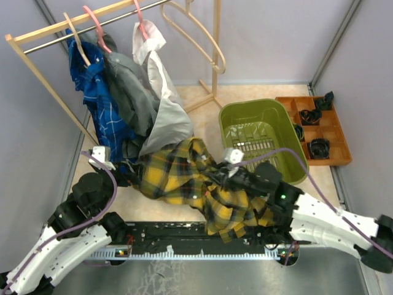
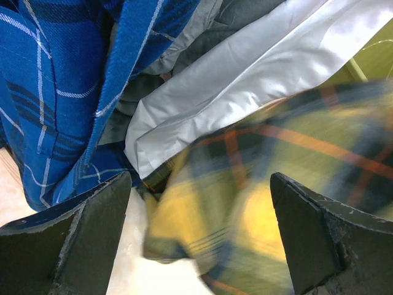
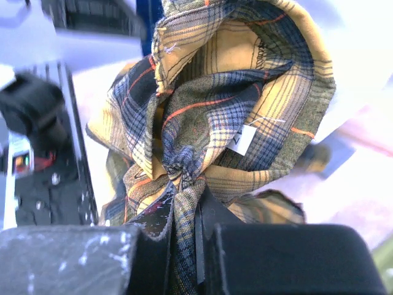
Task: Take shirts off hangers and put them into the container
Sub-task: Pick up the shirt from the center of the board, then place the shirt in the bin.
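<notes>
The wooden rack (image 1: 37,34) is carrying three garments at the far left: the blue checked shirt (image 1: 101,110), the grey shirt (image 1: 132,98) and the white shirt (image 1: 163,104). All three are drooping from their hangers (image 1: 98,27) down onto the table.

The yellow-and-black plaid shirt (image 1: 184,178) is off any hanger. It is sprawling in a heap between the two arms, with its near part hanging below the right arm. The olive-green container (image 1: 228,126) is sitting just beyond the heap to the right. Only its slotted floor is showing, with no shirt in it.

The right gripper (image 3: 184,215) is pinching a twisted bunch of plaid cloth, its fingers pressed together on it, close to the collar where a small white label (image 3: 244,139) is showing. The left gripper (image 2: 199,178) is spread wide and holding nothing, facing the plaid shirt's left end and the white shirt's hem.

The step in hand looks like carrying the plaid shirt to the container. The next move probably calls for lifting the bunch high enough that the trailing cloth clears the rim, then swinging it over the basin before letting go. The cloth hanging below the gripper may drag.
</notes>
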`<state>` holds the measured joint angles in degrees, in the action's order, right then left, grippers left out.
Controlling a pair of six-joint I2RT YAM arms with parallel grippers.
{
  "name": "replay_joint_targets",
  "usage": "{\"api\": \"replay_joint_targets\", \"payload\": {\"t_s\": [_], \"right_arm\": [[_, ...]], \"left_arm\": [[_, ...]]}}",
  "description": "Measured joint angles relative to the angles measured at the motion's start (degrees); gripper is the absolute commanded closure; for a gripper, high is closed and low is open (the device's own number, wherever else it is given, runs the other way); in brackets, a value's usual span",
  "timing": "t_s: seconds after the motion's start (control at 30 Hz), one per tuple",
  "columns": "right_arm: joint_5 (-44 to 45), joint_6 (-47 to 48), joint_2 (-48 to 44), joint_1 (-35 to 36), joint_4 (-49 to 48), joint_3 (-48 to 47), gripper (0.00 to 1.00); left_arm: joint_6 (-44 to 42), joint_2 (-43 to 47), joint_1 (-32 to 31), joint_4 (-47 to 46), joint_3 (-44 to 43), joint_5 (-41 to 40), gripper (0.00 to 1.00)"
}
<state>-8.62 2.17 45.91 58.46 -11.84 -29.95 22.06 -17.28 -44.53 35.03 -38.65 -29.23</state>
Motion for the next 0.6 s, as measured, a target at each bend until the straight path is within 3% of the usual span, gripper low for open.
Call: {"api": "replay_joint_targets", "payload": {"t_s": [0.1, 0.23, 0.43, 0.6], "right_arm": [[5.44, -0.02, -10.60, 0.00, -0.20, 0.39, 1.00], [15.58, 3.72, -16.98, 0.00, 1.55, -1.99, 1.00], [34.56, 17.51, -11.85, 0.00, 3.39, -15.17, 1.00], [48.52, 31.63, -6.36, -0.17, -5.90, -19.85, 1.00]], "left_arm": [[0.02, 0.22, 0.00, 0.02, 0.00, -0.11, 0.01], [0.02, 0.26, 0.00, 0.00, 0.00, -0.11, 0.01], [0.02, 0.39, 0.00, 0.04, 0.00, -0.15, 0.00], [0.04, 0.70, 0.00, 0.04, 0.00, -0.37, 0.01]]}}
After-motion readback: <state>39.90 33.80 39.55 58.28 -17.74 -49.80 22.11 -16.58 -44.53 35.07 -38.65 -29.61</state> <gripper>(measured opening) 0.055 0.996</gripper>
